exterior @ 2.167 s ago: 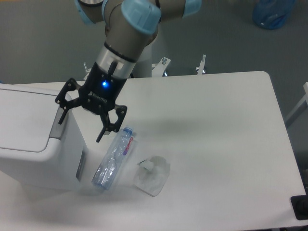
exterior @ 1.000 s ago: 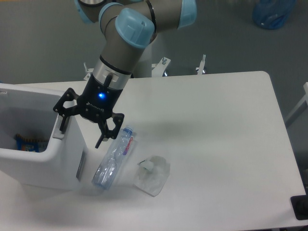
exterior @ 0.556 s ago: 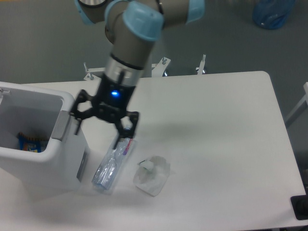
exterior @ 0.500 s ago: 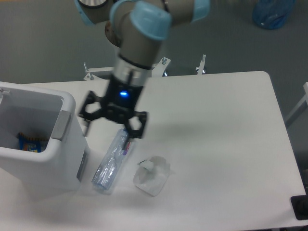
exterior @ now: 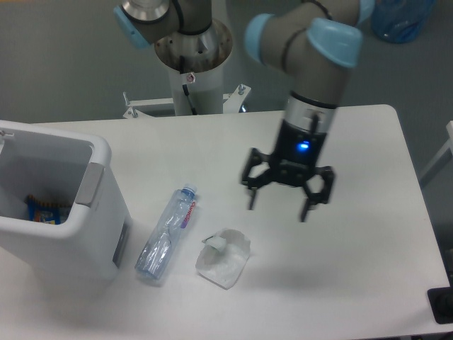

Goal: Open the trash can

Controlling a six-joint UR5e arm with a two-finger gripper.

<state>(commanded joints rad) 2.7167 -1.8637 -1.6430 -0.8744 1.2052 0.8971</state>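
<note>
The white trash can (exterior: pixel 67 237) stands at the table's left edge with its top open, and I see a blue packet (exterior: pixel 44 210) lying inside. The grey latch tab (exterior: pixel 88 187) sits on its right rim. The lid is out of view. My gripper (exterior: pixel 278 204) is open and empty, hanging above the middle of the table, well to the right of the bin and apart from it.
A clear plastic bottle (exterior: pixel 165 234) lies on the table right of the bin. A crumpled white tissue (exterior: pixel 224 258) lies beside it. The arm's base column (exterior: pixel 192 67) stands behind the table. A blue water jug (exterior: pixel 402 19) is on the floor at far right.
The bin's top went from shut to open. My gripper then swung from the bin's right rim, past the bottle, to above the table's middle, staying open.
</note>
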